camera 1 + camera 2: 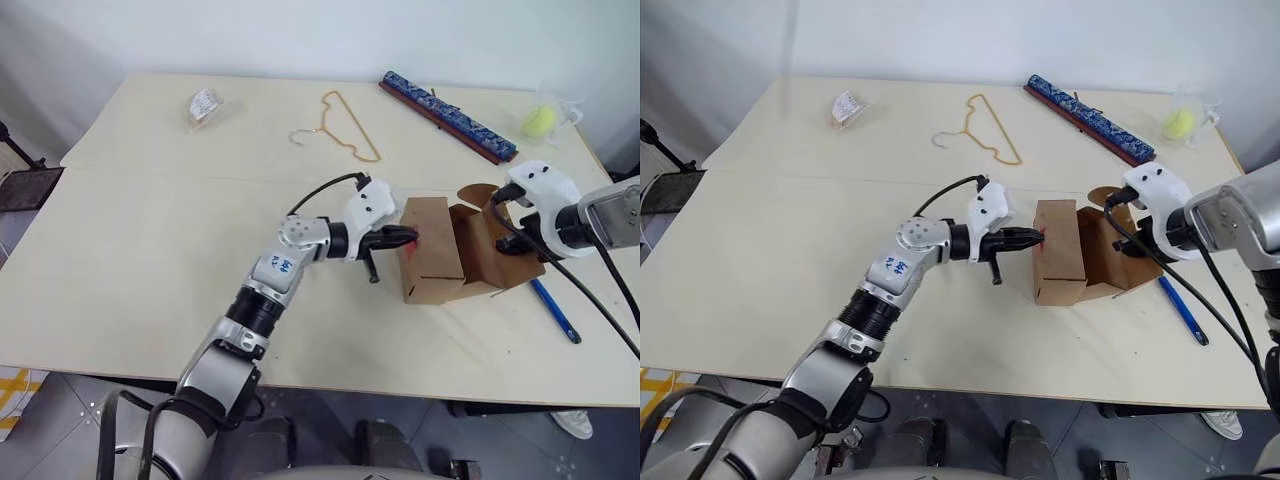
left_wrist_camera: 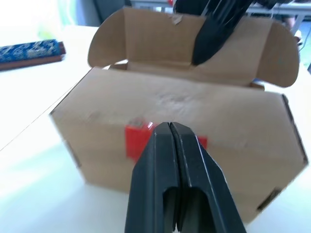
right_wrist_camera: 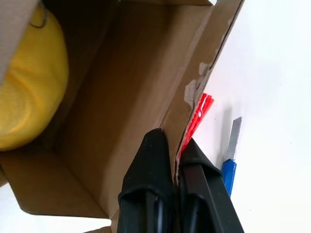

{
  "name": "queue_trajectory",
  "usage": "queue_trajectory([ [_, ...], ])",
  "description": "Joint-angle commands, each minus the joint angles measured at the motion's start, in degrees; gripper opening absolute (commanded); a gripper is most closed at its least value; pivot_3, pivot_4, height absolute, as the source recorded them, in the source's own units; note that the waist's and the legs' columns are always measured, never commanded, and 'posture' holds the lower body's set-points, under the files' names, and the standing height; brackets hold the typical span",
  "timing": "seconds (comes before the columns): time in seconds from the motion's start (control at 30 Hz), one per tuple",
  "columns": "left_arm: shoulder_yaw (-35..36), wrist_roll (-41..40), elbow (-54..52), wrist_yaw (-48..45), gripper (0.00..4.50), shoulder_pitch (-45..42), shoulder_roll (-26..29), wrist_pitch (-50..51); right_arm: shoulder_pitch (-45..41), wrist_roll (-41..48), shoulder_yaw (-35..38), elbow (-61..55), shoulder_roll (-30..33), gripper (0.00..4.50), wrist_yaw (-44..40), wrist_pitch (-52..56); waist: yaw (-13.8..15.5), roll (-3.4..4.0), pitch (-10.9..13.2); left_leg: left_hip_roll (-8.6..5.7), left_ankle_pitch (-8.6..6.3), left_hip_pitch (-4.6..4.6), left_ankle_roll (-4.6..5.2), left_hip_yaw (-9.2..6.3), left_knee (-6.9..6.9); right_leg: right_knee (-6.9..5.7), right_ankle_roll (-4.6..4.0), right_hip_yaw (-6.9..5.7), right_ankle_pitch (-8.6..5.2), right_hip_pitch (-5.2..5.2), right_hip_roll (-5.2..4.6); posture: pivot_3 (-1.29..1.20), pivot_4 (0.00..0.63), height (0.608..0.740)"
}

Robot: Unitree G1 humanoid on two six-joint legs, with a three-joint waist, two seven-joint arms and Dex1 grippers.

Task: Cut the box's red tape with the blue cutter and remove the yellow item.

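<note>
The brown cardboard box (image 1: 432, 262) stands open near the table's right side, its lid flap (image 1: 488, 245) folded back to the right. My left gripper (image 2: 170, 127) is shut and holds nothing. Its tips are at the red tape patch (image 2: 135, 143) on the box's left face. My right gripper (image 3: 175, 145) is shut on the edge of the lid flap, where a torn strip of red tape (image 3: 197, 116) hangs. The yellow item (image 3: 26, 92) lies inside the box. The blue cutter (image 1: 553, 310) lies on the table just right of the box, blade out.
A gold wire hanger (image 1: 345, 125), a long blue patterned bar (image 1: 445, 115), a clear cup with a yellow-green ball (image 1: 540, 120) and a clear packet (image 1: 205, 105) lie along the table's far side. The table's front edge is close to the cutter.
</note>
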State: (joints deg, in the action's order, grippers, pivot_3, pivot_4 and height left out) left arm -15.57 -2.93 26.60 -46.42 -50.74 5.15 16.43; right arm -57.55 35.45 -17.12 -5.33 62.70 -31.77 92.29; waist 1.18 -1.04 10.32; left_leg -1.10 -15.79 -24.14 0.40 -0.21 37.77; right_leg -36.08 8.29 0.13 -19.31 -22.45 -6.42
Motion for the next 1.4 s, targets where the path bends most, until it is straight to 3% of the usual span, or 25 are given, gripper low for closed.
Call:
queue_trajectory([
  [0.03, -1.00, 1.51, 1.22, -0.11, 0.00, 2.70, 1.75, 2.57, -0.60, 2.30, 1.06, -3.66, -0.39, 0.03, -1.92, 0.21, -0.13, 0.17, 0.14, -0.01, 0.00, -0.02, 0.00, 0.07, -0.03, -0.04, 0.00, 0.01, 0.00, -0.08, 0.04, 0.00, 0.150, 0.740],
  [0.3, 1.60, -1.29, -4.50, -1.84, 0.00, 3.82, 5.04, 4.60, -0.65, 4.57, 1.30, -6.75, -1.65, 0.03, -1.71, 0.21, 0.28, 0.17, 0.19, -0.10, 0.04, -0.52, 0.03, 0.16, 0.09, -0.71, 0.03, -0.11, 0.01, -0.86, -0.07, 0.00, 0.150, 0.740],
  [0.6, 1.83, -8.96, -19.44, -16.20, 0.00, 1.61, 13.98, 14.88, -2.50, 2.12, 1.48, -5.27, -2.78, 0.03, -0.72, 0.21, 0.12, 0.19, 0.19, -0.08, 0.06, -1.00, 0.02, 0.14, 0.20, -0.94, 0.04, -0.25, 0.02, -1.24, -0.04, 0.00, 0.150, 0.740],
  [0.8, 2.89, -13.70, -24.15, -16.93, 0.00, -0.30, 13.45, 19.62, -3.24, 1.46, 1.32, -5.24, -3.18, 0.03, -0.58, 0.21, 0.23, 0.19, 0.19, -0.15, 0.08, -1.04, 0.10, 0.05, 0.27, -0.91, 0.09, -0.33, 0.05, -1.13, -0.08, 0.00, 0.150, 0.740],
  [0.9, 4.01, -15.94, -24.26, -13.00, 0.00, -4.19, 8.18, 21.36, -3.82, 1.64, 1.62, -5.66, -3.51, 0.03, -0.20, 0.21, 0.31, 0.18, 0.19, -0.15, 0.09, -1.05, 0.12, 0.06, 0.28, -0.93, 0.10, -0.34, 0.05, -1.14, -0.07, 0.00, 0.150, 0.740],
  [1.07, 2.11, -15.64, -23.40, -12.46, 0.00, -4.91, 6.21, 21.77, -3.99, 1.70, 1.61, -5.78, -3.79, 0.03, 0.03, 0.21, -0.06, 0.19, 0.19, -0.18, 0.09, -1.04, 0.15, 0.07, 0.27, -0.94, 0.15, -0.36, 0.08, -1.13, -0.09, 0.00, 0.150, 0.740],
  [1.4, -6.11, -8.58, -21.51, -12.06, 0.00, -4.01, 9.57, 18.65, -3.67, 2.16, 1.99, -5.84, -3.20, 0.03, 0.54, 0.21, -0.03, 0.20, 0.18, -0.18, 0.10, -1.01, 0.15, 0.09, 0.30, -1.01, 0.15, -0.34, 0.07, -1.16, -0.09, 0.00, 0.150, 0.740],
])
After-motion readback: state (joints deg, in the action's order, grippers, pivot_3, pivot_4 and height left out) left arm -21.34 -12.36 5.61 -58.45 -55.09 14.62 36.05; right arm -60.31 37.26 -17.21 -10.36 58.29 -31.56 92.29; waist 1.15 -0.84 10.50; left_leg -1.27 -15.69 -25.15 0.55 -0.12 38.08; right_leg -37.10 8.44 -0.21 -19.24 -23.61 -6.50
